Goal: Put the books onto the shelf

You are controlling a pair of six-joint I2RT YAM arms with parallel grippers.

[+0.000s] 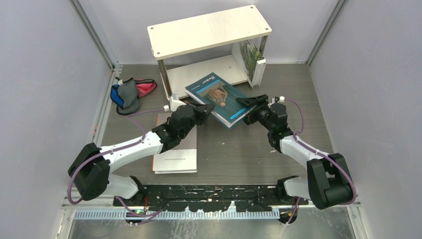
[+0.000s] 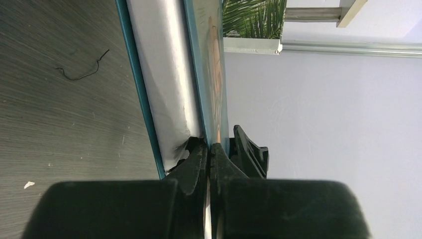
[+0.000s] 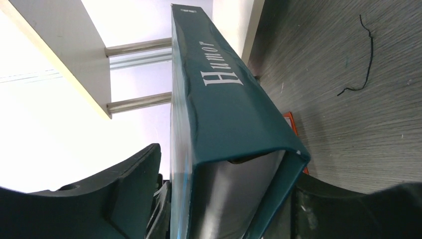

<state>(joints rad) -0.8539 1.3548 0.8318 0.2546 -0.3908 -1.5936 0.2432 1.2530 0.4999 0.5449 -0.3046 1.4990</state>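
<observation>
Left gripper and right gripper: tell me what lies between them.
The teal book lies between left gripper and right gripper, as the top view shows.

Robotics lab cell, plain grey wall panels, aluminium corner rails, dark wood-grain tabletop

Stack is half under the left arm: book count and titles unreadable. Plant book partly hidden by the shelf top board, lower board partly covered too. Humor book cover art too small from the top.
Left wrist: book runs off the top edge, left gripper body a blurred black mass along the bottom.
Right wrist: book's near end cut by the bottom edge. Right gripper table-side finger is dark, contact with the cover unclear. Orange edge behind the book, unidentifiable.
</observation>
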